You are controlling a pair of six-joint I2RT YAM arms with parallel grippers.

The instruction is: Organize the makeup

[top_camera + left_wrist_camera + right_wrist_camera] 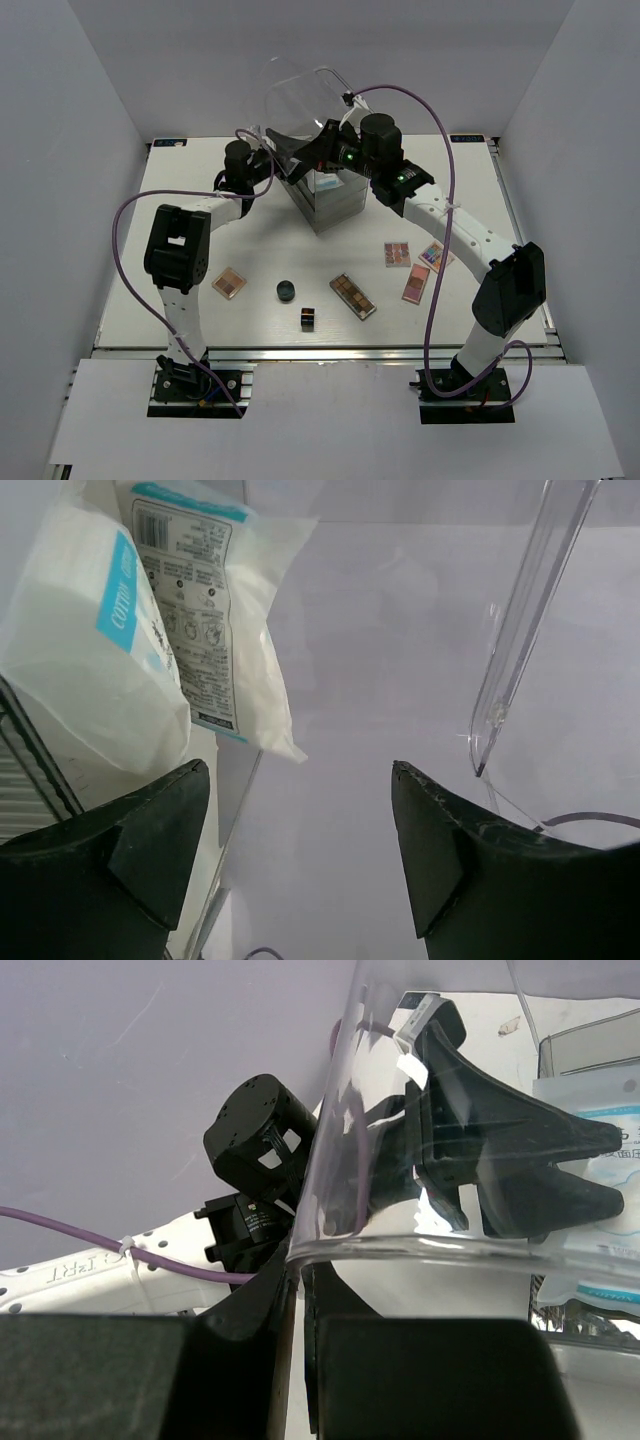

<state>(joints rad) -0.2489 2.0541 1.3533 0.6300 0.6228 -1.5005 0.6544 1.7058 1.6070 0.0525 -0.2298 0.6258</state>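
Clamping the rim of the clear lid, the right hand is holding it above the box at upper centre, left hand is hovering spread apart beside white packets in the box, palettes, jar, cube are lying on the worktop below

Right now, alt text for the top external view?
Both arms meet above a clear drawer box, the right gripper holding a clear plastic cover up. Five eyeshadow palettes, a black jar and a dark cube lie nearer on the table.
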